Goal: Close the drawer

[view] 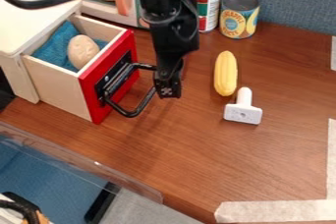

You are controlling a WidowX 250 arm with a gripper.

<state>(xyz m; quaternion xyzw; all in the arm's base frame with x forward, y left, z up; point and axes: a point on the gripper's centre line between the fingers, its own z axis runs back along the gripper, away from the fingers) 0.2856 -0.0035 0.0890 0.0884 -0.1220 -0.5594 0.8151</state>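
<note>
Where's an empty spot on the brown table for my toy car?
The widest bare patch lies between the white tool and the tape nearest the camera. Another is right of the yellow corn. It's crowded at the drawer's red front, beside the gripper, and back by the cans.

Wood Tabletop Against a Blue-Grey Wall

A blue-grey, fabric-like wall panel (295, 2) stands behind a reddish-brown, wood-grained tabletop (197, 164). Strips of off-white, matte tape (275, 211) run along the tabletop's near right corner and right side. At lower left, a clear plastic sheet (85, 161) borders the wood, beside a flat blue surface (46, 174) and a flat grey one (144, 211). Light falls softly.
</note>
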